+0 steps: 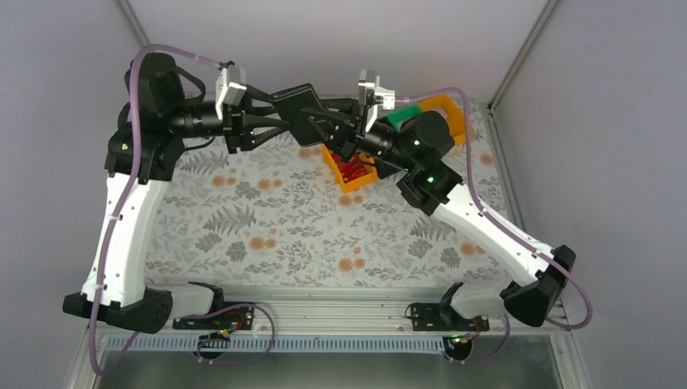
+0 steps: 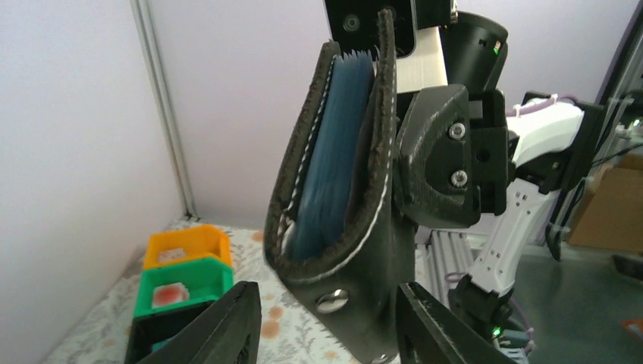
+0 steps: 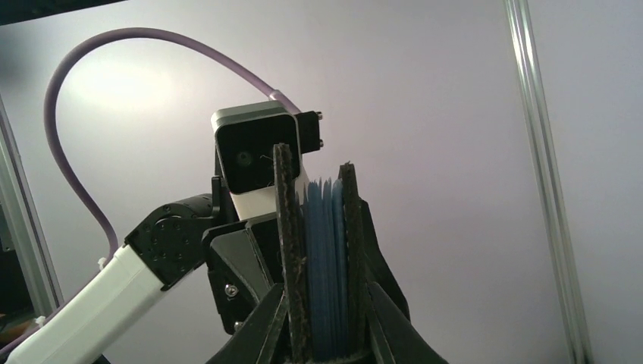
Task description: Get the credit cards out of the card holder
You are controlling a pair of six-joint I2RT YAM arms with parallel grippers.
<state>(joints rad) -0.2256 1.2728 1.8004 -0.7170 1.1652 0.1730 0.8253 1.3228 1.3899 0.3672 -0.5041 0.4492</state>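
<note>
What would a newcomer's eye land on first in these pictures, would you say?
The black card holder, held in mid-air over the far side of the table, with blue-grey credit cards packed inside it. The right fingers clamp it from both sides, while the left fingers stand open at its snap-button end. A bright orange bin and a green bin sit beneath.

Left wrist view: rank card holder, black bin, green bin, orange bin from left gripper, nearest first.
1. Card holder, centre, its lower end between the left gripper fingers.
2. Black bin, bottom left.
3. Green bin, just behind it.
4. Orange bin, farthest back, near the wall.
</note>
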